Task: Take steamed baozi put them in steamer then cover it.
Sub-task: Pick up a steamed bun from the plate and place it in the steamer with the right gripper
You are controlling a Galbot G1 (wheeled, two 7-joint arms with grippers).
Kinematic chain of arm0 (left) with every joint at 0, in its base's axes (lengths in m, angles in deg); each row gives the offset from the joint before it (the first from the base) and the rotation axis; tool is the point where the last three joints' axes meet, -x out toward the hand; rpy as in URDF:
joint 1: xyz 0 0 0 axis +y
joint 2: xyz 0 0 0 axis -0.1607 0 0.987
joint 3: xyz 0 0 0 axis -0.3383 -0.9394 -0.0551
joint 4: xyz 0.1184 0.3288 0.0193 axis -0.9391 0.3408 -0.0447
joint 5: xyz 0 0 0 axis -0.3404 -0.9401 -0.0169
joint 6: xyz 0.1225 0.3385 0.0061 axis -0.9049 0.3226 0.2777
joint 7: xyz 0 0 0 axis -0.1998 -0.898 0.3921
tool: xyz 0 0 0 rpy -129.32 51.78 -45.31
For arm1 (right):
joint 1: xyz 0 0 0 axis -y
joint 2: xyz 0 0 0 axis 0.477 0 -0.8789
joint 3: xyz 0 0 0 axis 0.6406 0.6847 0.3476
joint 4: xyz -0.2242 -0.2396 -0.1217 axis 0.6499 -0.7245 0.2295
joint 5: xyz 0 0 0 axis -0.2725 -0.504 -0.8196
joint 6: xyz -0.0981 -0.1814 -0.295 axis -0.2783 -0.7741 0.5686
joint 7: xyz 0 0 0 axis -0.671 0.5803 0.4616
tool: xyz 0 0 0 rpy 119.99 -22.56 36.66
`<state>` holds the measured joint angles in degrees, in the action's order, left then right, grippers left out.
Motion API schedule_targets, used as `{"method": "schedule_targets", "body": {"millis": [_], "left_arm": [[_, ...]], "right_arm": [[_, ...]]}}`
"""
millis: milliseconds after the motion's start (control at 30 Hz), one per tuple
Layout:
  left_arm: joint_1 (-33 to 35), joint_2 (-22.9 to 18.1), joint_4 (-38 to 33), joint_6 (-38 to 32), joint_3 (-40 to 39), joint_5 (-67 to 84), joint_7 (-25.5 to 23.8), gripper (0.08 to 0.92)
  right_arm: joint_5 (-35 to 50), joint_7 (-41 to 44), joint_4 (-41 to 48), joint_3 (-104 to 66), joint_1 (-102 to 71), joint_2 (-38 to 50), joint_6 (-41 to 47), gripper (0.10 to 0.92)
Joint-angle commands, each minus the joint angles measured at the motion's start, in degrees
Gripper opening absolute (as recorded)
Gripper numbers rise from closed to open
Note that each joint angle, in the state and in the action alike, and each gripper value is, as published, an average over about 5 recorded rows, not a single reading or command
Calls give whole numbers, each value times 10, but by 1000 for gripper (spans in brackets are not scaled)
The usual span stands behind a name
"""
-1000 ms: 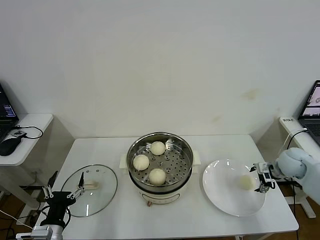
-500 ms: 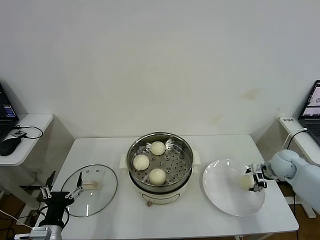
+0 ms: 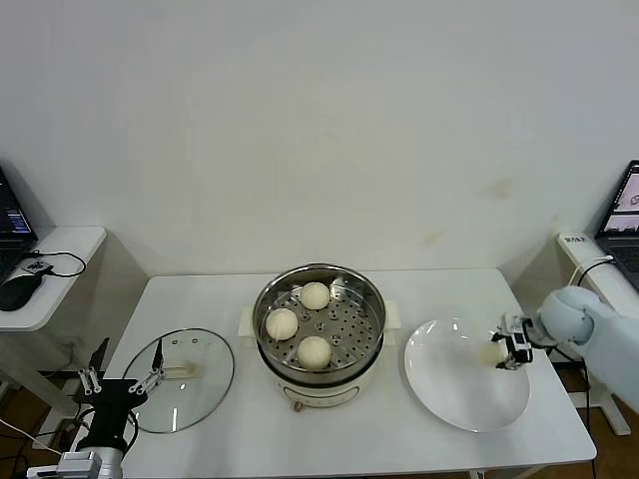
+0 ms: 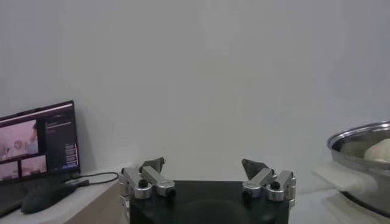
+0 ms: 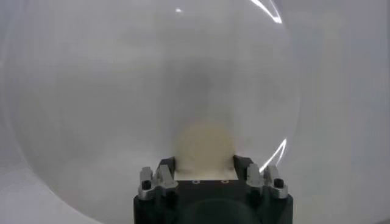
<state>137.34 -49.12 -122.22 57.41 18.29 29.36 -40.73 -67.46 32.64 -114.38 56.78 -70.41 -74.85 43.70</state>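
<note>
- Baozi, 3 small round cream-white buns point(image 3: 315, 295) point(image 3: 282, 323) point(image 3: 314, 352), lie on the perforated tray of the round shiny stainless-steel steamer point(image 3: 319, 278) at the centre of the head view; 1 near the far rim, 1 toward the left, 1 toward the near rim
- a 4th cream-white steamed bun point(image 3: 491, 352) is at the right edge of the flat white round plate point(image 3: 449, 389), right of the steamer; the right wrist view shows it point(image 5: 204, 143) between the 2 fingers
- the right gripper point(image 3: 509, 349), at the right of the head view, has its fingers closed around that bun; whether the bun touches the plate cannot be told
- the round clear glass lid with its cream-white bar handle point(image 3: 185, 379) lies flat on the white table point(image 3: 329, 439), lower left, apart from the steamer
- the left gripper point(image 3: 120, 381) hangs at the lower left by the lid's near edge, fingers spread wide and empty point(image 4: 207, 176)
</note>
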Motion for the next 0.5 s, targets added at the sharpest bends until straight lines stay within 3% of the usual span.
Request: {"method": "schedule_targets", "body": {"millis": [33,267,500], "left_arm": [[-4,1,2,0,-6,0,0,823],[-10,4,7,-1,-17,-1,0,823],[-15,2,6,-1,-20,-1,0,823]], "right_arm": [[107,17,-84,130,213,35,47,595],[229,-11,-162,296,457,9,106,605],[348,-76,-178,385,565,-111,178,611]]}}
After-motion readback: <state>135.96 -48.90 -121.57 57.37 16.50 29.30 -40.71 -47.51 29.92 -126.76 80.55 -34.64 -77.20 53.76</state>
